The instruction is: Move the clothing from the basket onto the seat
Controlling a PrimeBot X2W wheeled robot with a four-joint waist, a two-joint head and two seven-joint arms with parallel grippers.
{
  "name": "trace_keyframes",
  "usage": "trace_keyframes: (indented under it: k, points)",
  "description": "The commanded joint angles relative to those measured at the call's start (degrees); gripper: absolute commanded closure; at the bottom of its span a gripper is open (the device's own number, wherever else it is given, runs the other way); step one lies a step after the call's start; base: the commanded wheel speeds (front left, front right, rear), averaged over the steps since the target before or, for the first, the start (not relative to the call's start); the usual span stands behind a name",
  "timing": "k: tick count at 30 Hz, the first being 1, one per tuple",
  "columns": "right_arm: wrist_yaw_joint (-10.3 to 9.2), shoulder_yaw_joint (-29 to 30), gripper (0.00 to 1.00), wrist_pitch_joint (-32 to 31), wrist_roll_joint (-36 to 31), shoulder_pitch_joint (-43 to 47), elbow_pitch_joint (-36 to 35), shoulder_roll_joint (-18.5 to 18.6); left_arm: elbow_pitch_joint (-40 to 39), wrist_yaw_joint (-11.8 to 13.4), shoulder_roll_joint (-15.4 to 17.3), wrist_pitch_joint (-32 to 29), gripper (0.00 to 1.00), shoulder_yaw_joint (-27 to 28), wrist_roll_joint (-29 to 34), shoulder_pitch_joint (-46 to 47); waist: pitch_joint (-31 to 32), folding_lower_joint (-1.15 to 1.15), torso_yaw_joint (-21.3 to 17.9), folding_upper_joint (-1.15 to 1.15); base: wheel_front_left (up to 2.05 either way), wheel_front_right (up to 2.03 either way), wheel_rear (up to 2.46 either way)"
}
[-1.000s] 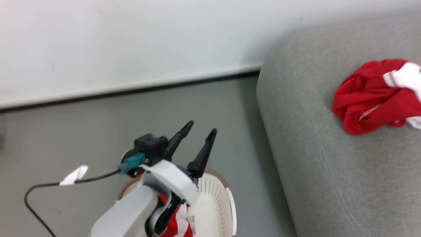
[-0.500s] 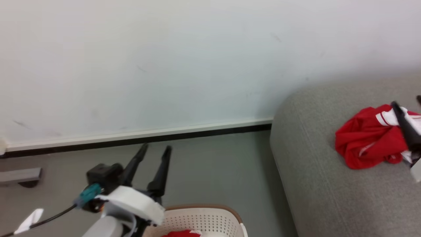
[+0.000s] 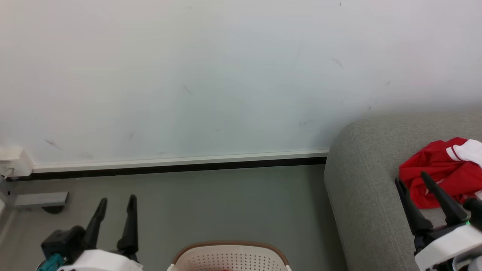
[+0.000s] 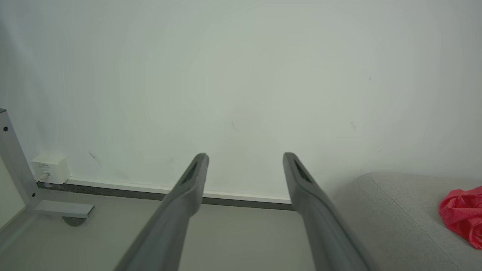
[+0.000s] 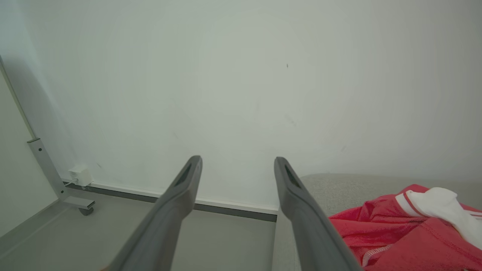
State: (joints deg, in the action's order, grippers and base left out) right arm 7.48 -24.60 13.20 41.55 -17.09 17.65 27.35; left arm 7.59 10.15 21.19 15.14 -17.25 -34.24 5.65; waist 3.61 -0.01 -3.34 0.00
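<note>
A crumpled red garment with white trim, the clothing (image 3: 438, 177), lies on the grey seat (image 3: 361, 188) at the right. My right gripper (image 3: 410, 177) stands open just in front of it, holding nothing. The right wrist view has the clothing (image 5: 395, 233) to the right of the open right gripper (image 5: 238, 159), with the seat (image 5: 339, 184) behind. The basket (image 3: 229, 245) shows its brown rim and perforated wall at the bottom edge; its inside is cut off. My left gripper (image 3: 116, 199) is open and empty over the floor, left of the basket.
A white wall with a dark baseboard (image 3: 169, 169) runs across the back. A white wall box (image 3: 13, 160) and a grey metal frame foot (image 3: 37, 199) sit at the far left. Grey floor (image 3: 226, 203) lies between the basket and the wall.
The head camera has tilted up, so the whole picture has shifted. My left arm has drawn back from over the basket to the lower left. My right gripper has come into view beside the clothing.
</note>
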Motion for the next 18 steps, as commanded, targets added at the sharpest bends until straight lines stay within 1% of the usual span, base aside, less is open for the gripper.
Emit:
trace_keyframes:
  k: [1,4,8,10,12,14,18]
  points:
    - [0.03,1.2,0.00,0.6,-1.7,2.3,0.0,-0.7,-0.9,0.1,-0.9,0.0,0.00,1.8,1.5,-1.9,0.0,0.01,0.2,0.00,0.00,0.00,0.00]
    - [0.03,3.4,0.00,1.4,-4.5,5.5,0.3,-3.1,-1.5,-0.7,-2.6,0.0,0.00,5.1,4.1,-4.8,-0.1,0.01,0.4,0.00,0.00,0.00,0.00]
    - [0.03,7.6,0.00,2.0,-6.5,9.3,-0.9,-7.8,-1.9,-2.1,-5.7,0.0,0.00,9.2,7.8,-7.6,-0.2,0.01,0.6,0.00,0.00,0.00,0.00]
    - [0.03,10.8,0.00,2.0,-8.0,10.9,-2.3,-9.9,-1.6,-2.9,-6.8,0.0,0.00,10.7,10.6,-8.3,-0.4,0.01,0.7,0.00,0.00,0.00,0.00]
    - [0.03,12.3,0.00,2.0,-10.2,12.6,-3.3,-12.0,-1.1,-3.9,-8.1,0.0,0.00,11.4,13.1,-8.6,-0.5,0.01,0.9,0.00,0.00,0.00,0.00]
    - [0.03,12.9,0.00,2.0,-12.9,13.7,-4.1,-13.1,-0.6,-5.0,-9.0,0.0,0.00,12.5,15.8,-8.7,-0.6,0.01,1.0,0.00,0.00,0.00,0.00]
    - [0.03,13.6,0.00,2.0,-16.6,14.8,-4.4,-14.4,0.4,-7.0,-11.3,0.0,0.00,15.0,18.9,-9.0,-0.7,0.01,1.0,0.00,0.00,0.00,0.00]
